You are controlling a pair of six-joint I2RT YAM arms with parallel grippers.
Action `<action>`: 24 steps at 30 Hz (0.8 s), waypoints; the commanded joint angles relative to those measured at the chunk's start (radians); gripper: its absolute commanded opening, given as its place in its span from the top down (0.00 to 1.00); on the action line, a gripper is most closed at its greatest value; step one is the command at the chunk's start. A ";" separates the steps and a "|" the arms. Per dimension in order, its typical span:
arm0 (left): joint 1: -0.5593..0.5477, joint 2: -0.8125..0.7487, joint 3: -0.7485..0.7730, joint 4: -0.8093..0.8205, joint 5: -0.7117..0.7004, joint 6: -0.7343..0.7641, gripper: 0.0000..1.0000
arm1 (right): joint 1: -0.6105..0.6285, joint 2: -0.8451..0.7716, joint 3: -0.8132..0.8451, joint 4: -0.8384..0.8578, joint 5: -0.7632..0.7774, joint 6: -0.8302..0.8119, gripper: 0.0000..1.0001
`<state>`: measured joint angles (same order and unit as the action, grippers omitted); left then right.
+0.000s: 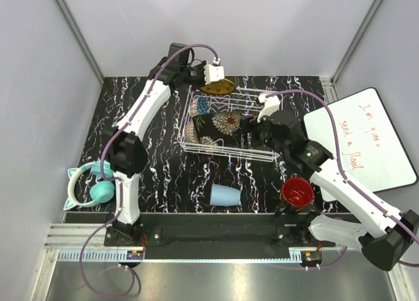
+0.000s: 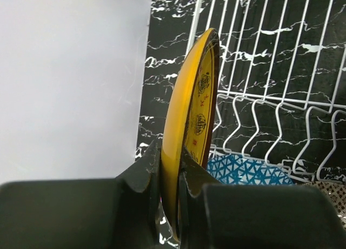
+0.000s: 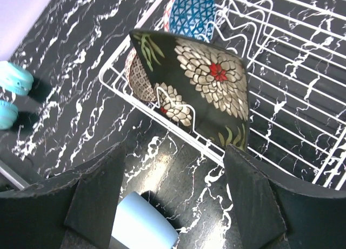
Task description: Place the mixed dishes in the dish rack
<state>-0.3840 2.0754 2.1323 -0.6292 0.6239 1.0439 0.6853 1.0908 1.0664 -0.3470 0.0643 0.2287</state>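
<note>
My left gripper [image 1: 216, 75] is shut on the rim of the yellow ornate round plate [image 1: 218, 88], holding it on edge [image 2: 189, 113] over the far left end of the white wire dish rack [image 1: 258, 154]. In the rack stand the black square floral plate [image 1: 222, 124], the blue patterned bowl [image 1: 201, 106] and the beige patterned bowl [image 1: 193, 129]; they also show in the right wrist view [image 3: 211, 81], [image 3: 189, 13], [image 3: 141, 76]. My right gripper [image 3: 173, 178] is open and empty, over the right end of the rack. The light-blue cup [image 1: 224, 195] lies on its side and the red-inside mug [image 1: 297, 192] stands nearer the front.
Teal headphones [image 1: 91, 183] lie at the left edge of the black marbled table. A whiteboard [image 1: 366, 137] lies to the right. Grey walls close the left, back and right sides.
</note>
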 commanded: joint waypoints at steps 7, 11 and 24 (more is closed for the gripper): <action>-0.064 0.064 0.055 0.000 0.048 -0.010 1.00 | 0.007 -0.072 -0.032 -0.015 0.118 0.043 0.19; -0.076 0.095 0.089 0.000 0.045 -0.042 1.00 | 0.007 -0.083 -0.048 -0.017 0.134 0.049 0.19; -0.078 0.144 0.061 -0.009 -0.006 -0.048 1.00 | 0.003 -0.121 -0.071 -0.021 0.181 0.077 0.19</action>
<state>-0.4633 2.2162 2.1925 -0.6609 0.6189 0.9901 0.6865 1.0000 1.0061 -0.3874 0.2005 0.2859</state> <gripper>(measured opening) 0.130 0.811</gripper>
